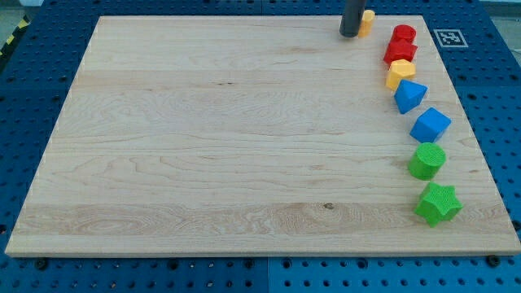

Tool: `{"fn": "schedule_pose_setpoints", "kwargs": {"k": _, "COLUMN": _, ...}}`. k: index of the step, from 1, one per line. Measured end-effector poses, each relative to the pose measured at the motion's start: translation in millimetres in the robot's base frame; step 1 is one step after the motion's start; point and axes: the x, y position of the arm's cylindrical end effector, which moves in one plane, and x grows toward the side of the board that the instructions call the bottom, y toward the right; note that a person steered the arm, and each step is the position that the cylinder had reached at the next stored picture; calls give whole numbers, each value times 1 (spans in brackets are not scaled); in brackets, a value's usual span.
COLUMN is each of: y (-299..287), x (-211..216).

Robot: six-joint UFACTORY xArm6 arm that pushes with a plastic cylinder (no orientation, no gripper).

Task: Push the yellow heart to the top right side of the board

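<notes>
Tip point(351, 35) of rod, no hand fitted so no open-or-closed state, touching yellow heart point(367, 21); heart lies just right of tip, near tabletop point(212, 130) top edge; push runs rightward.

Bright, even overhead light, soft short shadows beside the blocks, sharp focus, no glare.

My tip point(351, 35) is the bottom end of a straight, round, dark rod that looks almost black, smooth and plain all over.
</notes>
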Motion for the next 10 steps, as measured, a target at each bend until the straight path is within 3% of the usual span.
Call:
{"fn": "schedule_pose_setpoints", "kwargs": {"k": 5, "y": -13, "x": -21}}
{"fn": "schedule_pose_setpoints", "kwargs": {"k": 8, "y": 30, "x": -18}}
{"fn": "schedule_pose_setpoints", "kwargs": {"k": 10, "y": 15, "x": -15}}
